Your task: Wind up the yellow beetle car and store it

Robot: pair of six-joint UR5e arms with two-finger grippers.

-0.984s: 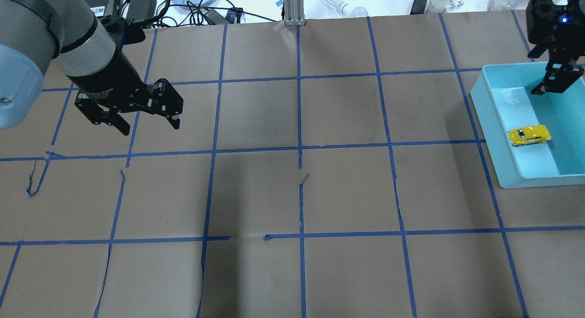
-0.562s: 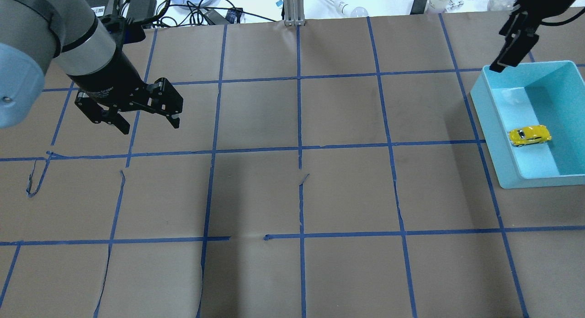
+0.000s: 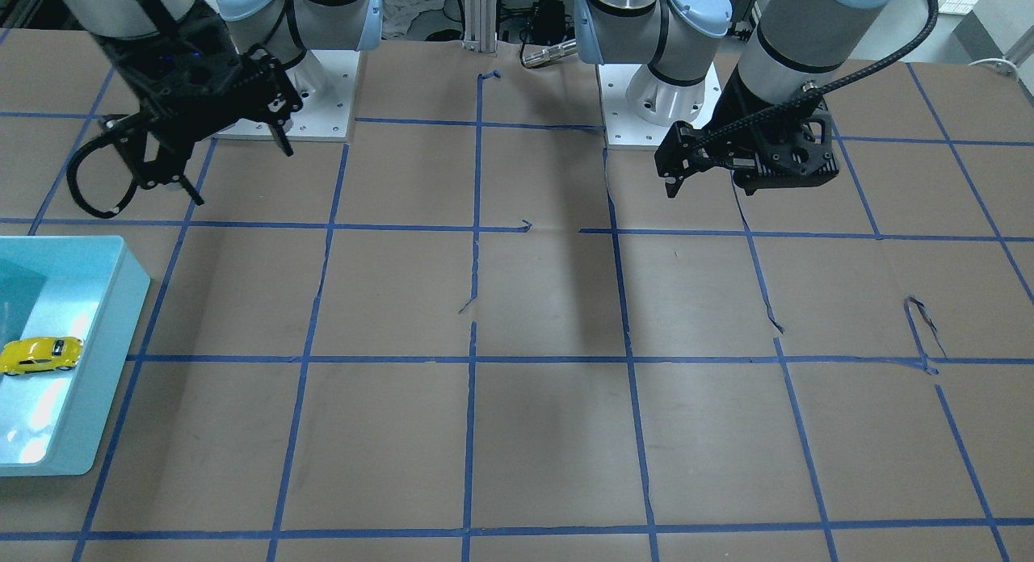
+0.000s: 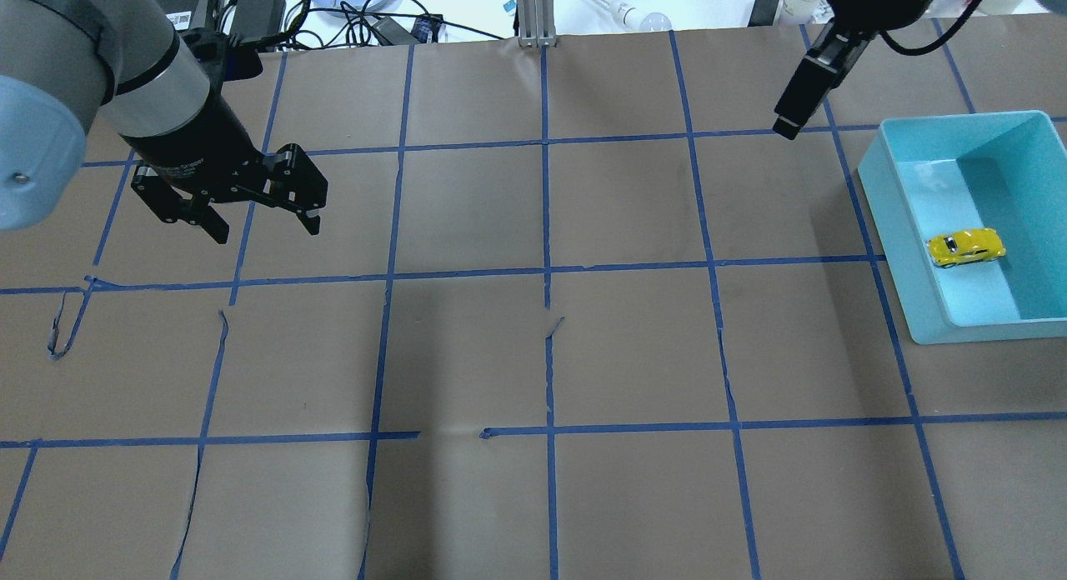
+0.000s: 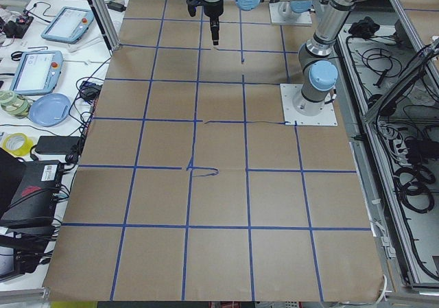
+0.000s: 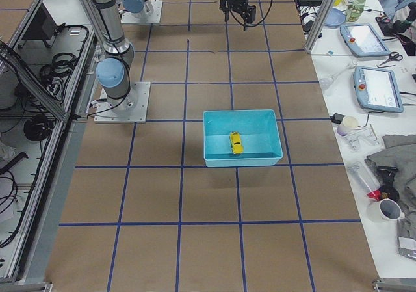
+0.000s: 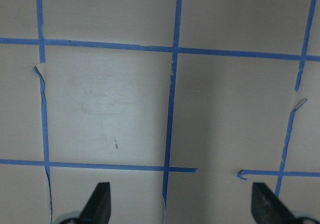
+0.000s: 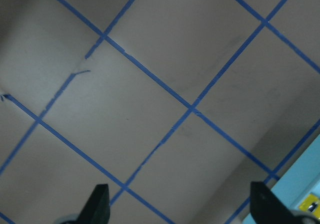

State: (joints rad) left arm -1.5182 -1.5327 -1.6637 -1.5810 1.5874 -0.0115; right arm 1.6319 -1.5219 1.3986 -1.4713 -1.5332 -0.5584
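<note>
**Both grippers empty, car in the bin**

Right gripper [image 3: 242,174]: fingers spread wide and nothing between them. It hangs above the table [image 4: 542,355], outside the light blue bin [image 4: 904,230] and near one of its corners. In the right wrist view the two fingertips [image 8: 97,204] frame bare paper. A corner of the bin [image 8: 300,189] shows at the lower right edge, with a yellow speck in it that is probably the car.

Left gripper [image 4: 265,228]: jaws also wide apart, holding nothing. It is raised over the table, well apart from the bin, toward the opposite end. Its wrist view shows only tape lines between the fingertips [image 7: 100,201].

Container: the bin is an open rectangular tray standing on the table. The only thing in it is the yellow beetle car [image 4: 965,247], which sits upright on its wheels on the bin floor. The car lies crosswise to the bin's long walls and is touched by neither gripper. It shows likewise in the front [image 3: 39,355] and right-side [image 6: 235,143] views.

Writing: there is pale print on the left gripper's body, too small to read.

Table cover: brown paper with a grid of blue tape, torn in several places.
</note>
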